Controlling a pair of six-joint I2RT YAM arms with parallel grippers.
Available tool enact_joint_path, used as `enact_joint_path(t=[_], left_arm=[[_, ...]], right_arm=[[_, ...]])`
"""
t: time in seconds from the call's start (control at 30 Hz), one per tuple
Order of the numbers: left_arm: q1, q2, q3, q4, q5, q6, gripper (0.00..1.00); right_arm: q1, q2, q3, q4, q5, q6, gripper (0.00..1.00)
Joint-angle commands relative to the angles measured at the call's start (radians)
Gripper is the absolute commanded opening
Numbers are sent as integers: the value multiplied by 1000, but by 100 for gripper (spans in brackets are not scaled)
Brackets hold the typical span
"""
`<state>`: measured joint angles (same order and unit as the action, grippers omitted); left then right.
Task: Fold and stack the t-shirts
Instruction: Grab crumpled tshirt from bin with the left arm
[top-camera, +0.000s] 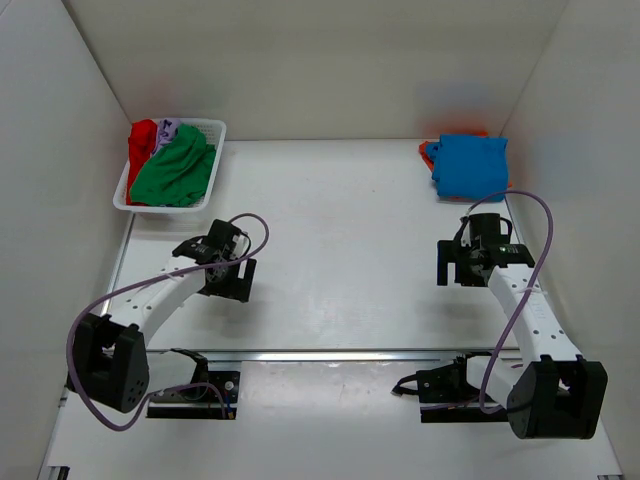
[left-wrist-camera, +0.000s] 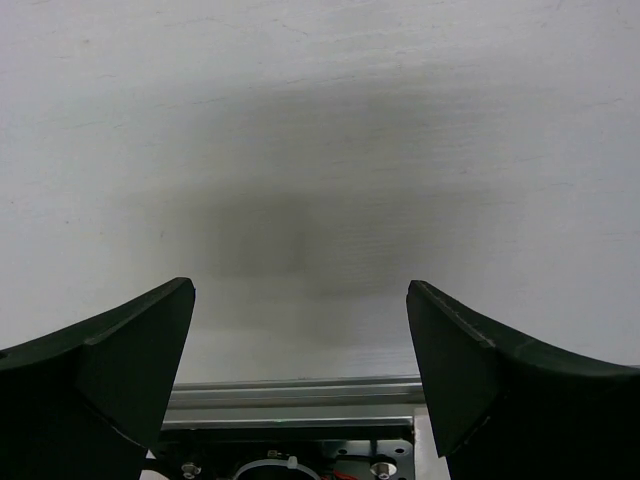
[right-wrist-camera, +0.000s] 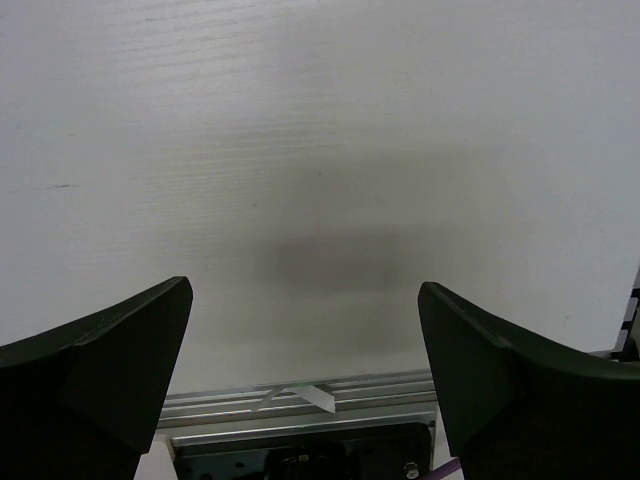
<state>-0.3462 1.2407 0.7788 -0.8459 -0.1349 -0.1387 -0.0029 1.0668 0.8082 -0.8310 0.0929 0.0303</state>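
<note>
A folded blue t-shirt (top-camera: 470, 165) lies at the far right on top of a red one (top-camera: 427, 150), of which only an edge shows. A bright green t-shirt (top-camera: 176, 168), a red t-shirt (top-camera: 141, 142) and a bit of lavender cloth (top-camera: 167, 128) are crumpled in the white mesh basket (top-camera: 216, 142) at the far left. My left gripper (top-camera: 226, 280) is open and empty over bare table (left-wrist-camera: 320, 150), in front of the basket. My right gripper (top-camera: 463, 268) is open and empty over bare table (right-wrist-camera: 320, 130), in front of the blue stack. Neither wrist view shows any cloth.
White walls close in the table on the left, back and right. An aluminium rail (top-camera: 330, 354) runs across the near edge by the arm bases; it shows in both wrist views (left-wrist-camera: 300, 395) (right-wrist-camera: 300, 405).
</note>
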Motion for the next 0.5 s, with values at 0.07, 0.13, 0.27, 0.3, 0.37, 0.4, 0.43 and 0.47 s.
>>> enact_joint_path(t=[0.07, 0.13, 0.27, 0.3, 0.37, 0.4, 0.43, 0.47], left_arm=[[12, -101, -3, 11, -20, 7, 98], [32, -132, -22, 17, -16, 7, 98], [55, -133, -23, 13, 15, 27, 99], [61, -127, -21, 19, 11, 28, 98], [75, -118, -21, 16, 14, 28, 99], [84, -125, -21, 19, 11, 28, 98], [98, -129, -23, 19, 5, 22, 98], [99, -135, -21, 16, 3, 19, 99]], right_arm=[[-17, -1, 17, 3, 1, 5, 92], [-11, 2, 20, 6, 2, 6, 90], [-6, 13, 14, 7, -12, 5, 86], [-9, 13, 20, 10, -12, -1, 86], [-8, 16, 22, 6, -7, 2, 86], [-8, 12, 19, 7, -13, -1, 85], [-5, 7, 14, 10, -13, 2, 86], [-9, 5, 17, 6, -7, -1, 85]])
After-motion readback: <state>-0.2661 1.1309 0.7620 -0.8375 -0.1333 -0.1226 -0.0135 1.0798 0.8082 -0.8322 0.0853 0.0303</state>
